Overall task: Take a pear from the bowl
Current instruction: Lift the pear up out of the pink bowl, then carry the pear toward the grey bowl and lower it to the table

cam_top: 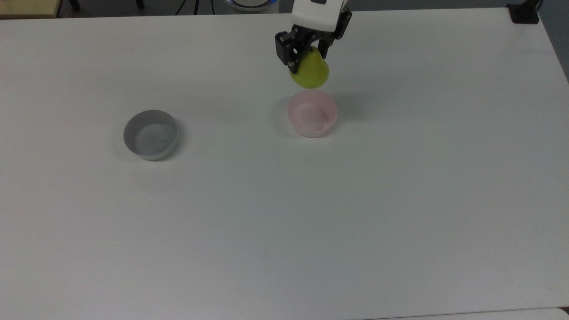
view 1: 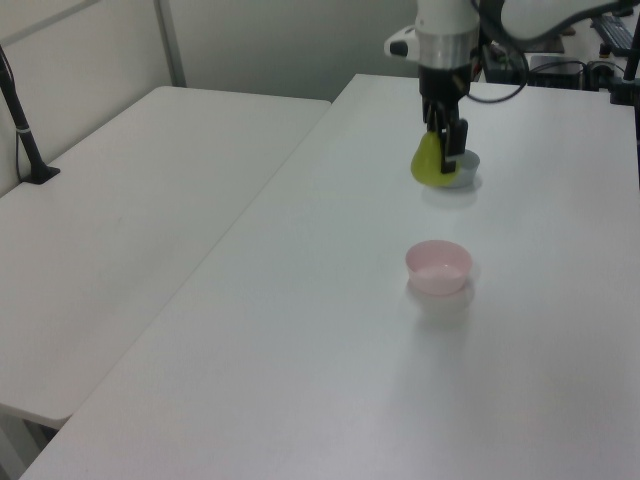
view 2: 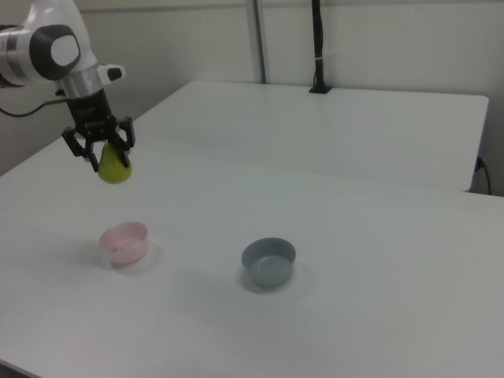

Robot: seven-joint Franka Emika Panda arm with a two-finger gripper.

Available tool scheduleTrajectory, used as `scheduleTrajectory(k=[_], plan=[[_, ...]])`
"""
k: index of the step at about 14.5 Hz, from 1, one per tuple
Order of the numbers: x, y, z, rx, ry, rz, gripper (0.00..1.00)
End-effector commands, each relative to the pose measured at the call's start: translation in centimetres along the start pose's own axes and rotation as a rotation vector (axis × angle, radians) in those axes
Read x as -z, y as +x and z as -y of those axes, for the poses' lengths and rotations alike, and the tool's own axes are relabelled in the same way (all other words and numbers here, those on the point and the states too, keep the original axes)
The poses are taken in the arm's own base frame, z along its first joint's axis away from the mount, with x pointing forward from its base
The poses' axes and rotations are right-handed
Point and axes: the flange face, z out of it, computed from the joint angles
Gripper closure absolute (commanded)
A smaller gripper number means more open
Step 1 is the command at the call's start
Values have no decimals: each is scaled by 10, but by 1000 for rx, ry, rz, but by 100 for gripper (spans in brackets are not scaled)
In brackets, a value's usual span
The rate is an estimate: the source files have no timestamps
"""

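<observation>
The pink bowl [cam_top: 312, 114] sits on the white surface [cam_top: 284, 213] with nothing inside it; the grey bowl [cam_top: 150, 134], well apart toward the top view's left, likewise holds nothing. The gripper [cam_top: 307, 50] is clamped on the narrow upper part of the pear [cam_top: 310, 71], which hangs in the air above the pink bowl, clear of its rim. The right view shows a second white table [view 2: 331, 126] with a dark post [view 2: 316, 47] beyond.
</observation>
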Motion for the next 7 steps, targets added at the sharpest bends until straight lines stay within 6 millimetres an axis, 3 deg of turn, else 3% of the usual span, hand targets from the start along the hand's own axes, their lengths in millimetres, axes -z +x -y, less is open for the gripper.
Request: scheduleTrajectory(k=[1, 6, 7], plan=[[10, -8, -26, -21, 17, -11, 55], [-2, -35, -118, -154, -14, -69, 55], [-8, -39, -128, -171, -12, -59, 55]])
